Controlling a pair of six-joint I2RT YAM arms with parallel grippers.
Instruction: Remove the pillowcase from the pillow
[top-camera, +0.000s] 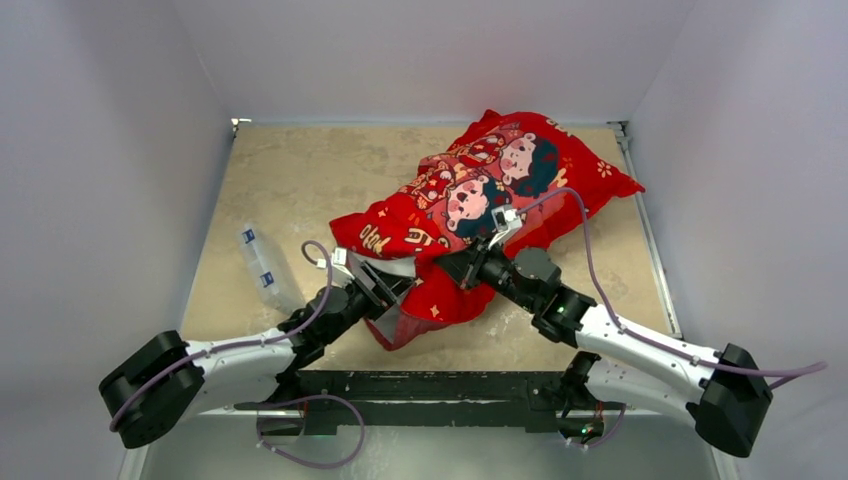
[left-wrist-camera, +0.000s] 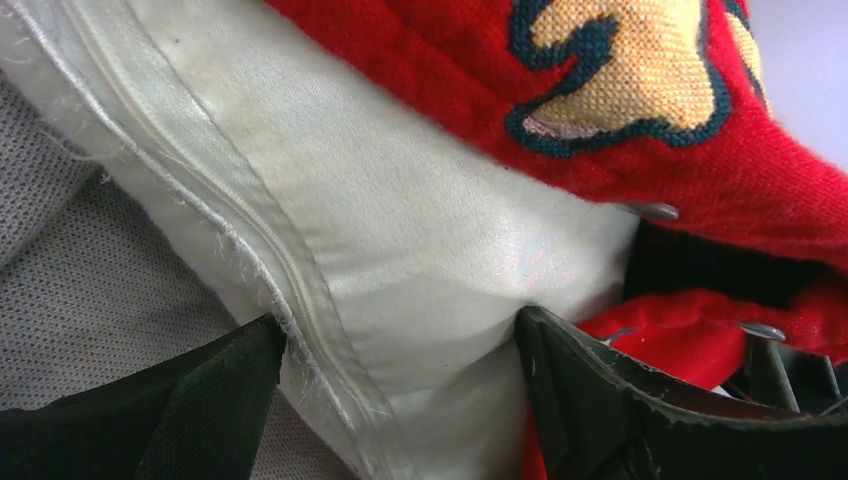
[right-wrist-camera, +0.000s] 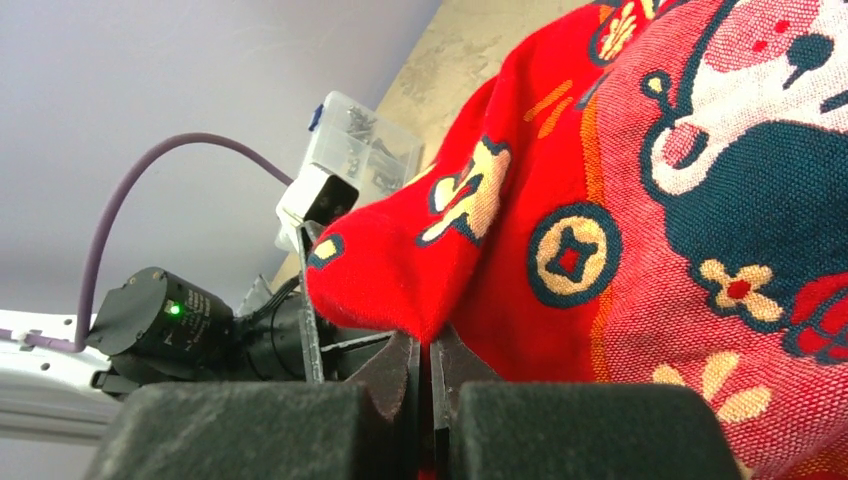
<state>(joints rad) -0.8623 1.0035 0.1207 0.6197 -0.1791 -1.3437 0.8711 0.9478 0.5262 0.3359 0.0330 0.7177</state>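
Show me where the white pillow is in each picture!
Top external: the pillow is a white sliver peeking from the red pillowcase, just left of centre.
Left wrist: it fills the middle, between the jaws of the left gripper.
Right wrist: not in it; only pillowcase shows.
Shared landmark: the red pillowcase, in all three views.

pillowcase (top-camera: 480, 190): bright red, printed with dark-haired cartoon children, gold coins and small flowers. pillow (left-wrist-camera: 400, 230): plain white. table (top-camera: 290, 180): mottled beige.
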